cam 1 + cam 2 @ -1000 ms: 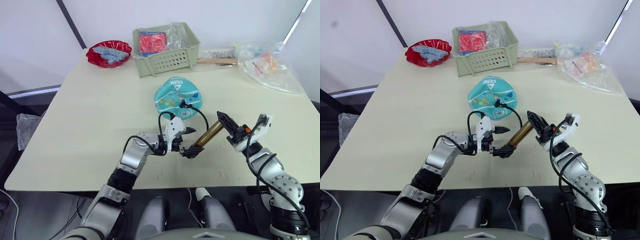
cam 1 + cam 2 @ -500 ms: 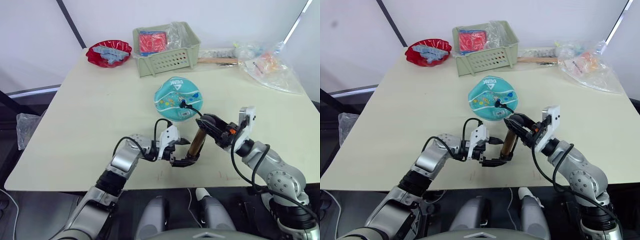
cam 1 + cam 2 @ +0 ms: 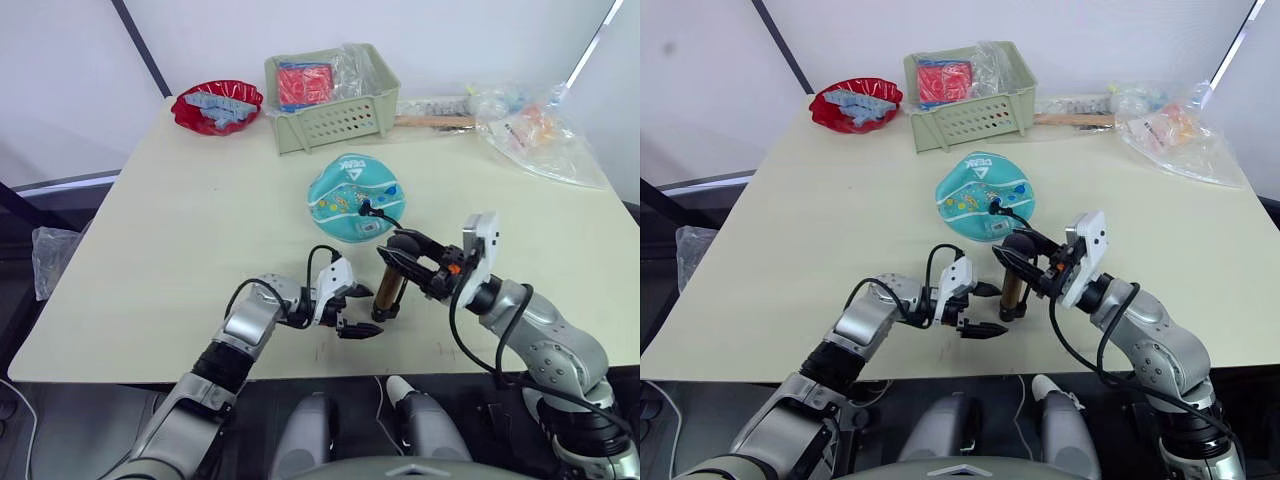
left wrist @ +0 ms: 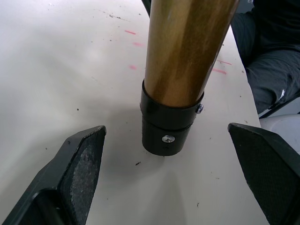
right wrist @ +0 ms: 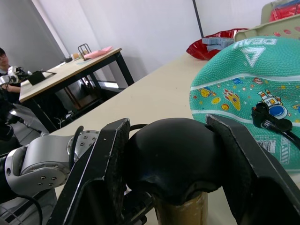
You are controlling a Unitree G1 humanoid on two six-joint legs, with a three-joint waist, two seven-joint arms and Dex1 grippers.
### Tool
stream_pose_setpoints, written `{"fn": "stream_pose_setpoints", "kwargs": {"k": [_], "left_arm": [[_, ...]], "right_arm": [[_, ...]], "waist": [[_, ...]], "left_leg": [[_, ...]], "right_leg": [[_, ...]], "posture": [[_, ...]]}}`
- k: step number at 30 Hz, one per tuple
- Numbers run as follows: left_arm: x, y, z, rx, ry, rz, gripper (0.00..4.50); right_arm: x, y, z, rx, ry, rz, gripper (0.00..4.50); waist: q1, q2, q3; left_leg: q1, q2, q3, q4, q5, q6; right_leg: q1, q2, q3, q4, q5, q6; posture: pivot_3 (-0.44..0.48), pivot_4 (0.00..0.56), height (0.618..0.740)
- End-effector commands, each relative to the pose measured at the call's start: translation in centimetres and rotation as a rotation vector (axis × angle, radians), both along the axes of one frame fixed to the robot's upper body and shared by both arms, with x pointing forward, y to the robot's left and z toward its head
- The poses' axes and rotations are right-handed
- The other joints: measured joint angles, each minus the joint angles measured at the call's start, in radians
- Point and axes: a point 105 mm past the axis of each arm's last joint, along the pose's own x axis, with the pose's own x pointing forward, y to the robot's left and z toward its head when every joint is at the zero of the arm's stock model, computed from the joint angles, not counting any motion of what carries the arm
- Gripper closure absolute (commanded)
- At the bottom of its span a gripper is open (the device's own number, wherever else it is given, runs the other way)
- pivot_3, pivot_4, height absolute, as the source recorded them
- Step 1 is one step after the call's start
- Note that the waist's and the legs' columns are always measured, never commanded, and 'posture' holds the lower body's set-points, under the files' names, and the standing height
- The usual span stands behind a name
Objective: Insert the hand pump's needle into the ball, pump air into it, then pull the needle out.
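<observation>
My left pincer point(image 3: 352, 312) is spread wide and empty, lying low on the worktop point(image 3: 180, 240) with the hand pump's point(image 3: 389, 289) black base cap just ahead between its fingers, untouched. The pump stands nearly upright, its long axis vertical. My right pincer point(image 3: 405, 254) grips its black handle from the side, forearm reaching in from the right. Beyond, the ball point(image 3: 354, 196) lies flat-looking, the needle point(image 3: 366, 209) fitting already on it.
</observation>
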Motion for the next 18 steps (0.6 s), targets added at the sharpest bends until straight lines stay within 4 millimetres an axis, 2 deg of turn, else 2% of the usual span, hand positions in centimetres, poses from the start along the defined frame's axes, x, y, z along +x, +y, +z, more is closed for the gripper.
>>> {"fn": "stream_pose_setpoints", "kwargs": {"k": [1, 13, 16, 17, 18], "left_arm": [[-0.04, -0.36, 0.37, -0.034, -0.011, -0.003, 0.08], [0.11, -0.87, 0.03, -0.038, -0.022, 0.009, 0.08], [0.17, -1.05, 0.08, -0.047, -0.023, 0.014, 0.71], [0.16, -1.10, 0.09, -0.049, -0.023, 0.014, 1.04], [0.17, -1.14, 0.07, -0.050, -0.023, 0.015, 1.62]], "right_arm": [[-0.74, 0.34, 1.63, 0.019, -0.085, 0.026, 2.42], [-1.27, 0.64, 2.11, 0.023, -0.120, 0.055, 2.42], [-1.43, 0.75, 2.34, 0.027, -0.133, 0.066, 2.42], [-1.48, 0.78, 2.38, 0.027, -0.136, 0.070, 2.42], [-1.51, 0.78, 2.37, 0.026, -0.137, 0.071, 2.42]], "waist": [[0.000, 0.000, 0.000], [0.000, 0.000, 0.000], [0.000, 0.000, 0.000], [0.000, 0.000, 0.000], [0.000, 0.000, 0.000]], "left_leg": [[0.000, 0.000, 0.000, 0.000, 0.000, 0.000], [0.000, 0.000, 0.000, 0.000, 0.000, 0.000], [0.000, 0.000, 0.000, 0.000, 0.000, 0.000], [0.000, 0.000, 0.000, 0.000, 0.000, 0.000], [0.000, 0.000, 0.000, 0.000, 0.000, 0.000]], "right_leg": [[0.000, 0.000, 0.000, 0.000, 0.000, 0.000], [0.000, 0.000, 0.000, 0.000, 0.000, 0.000], [0.000, 0.000, 0.000, 0.000, 0.000, 0.000], [0.000, 0.000, 0.000, 0.000, 0.000, 0.000], [0.000, 0.000, 0.000, 0.000, 0.000, 0.000]], "posture": [[0.000, 0.150, 0.738], [0.000, 0.150, 0.738], [0.000, 0.150, 0.738], [0.000, 0.150, 0.738], [0.000, 0.150, 0.738]]}}
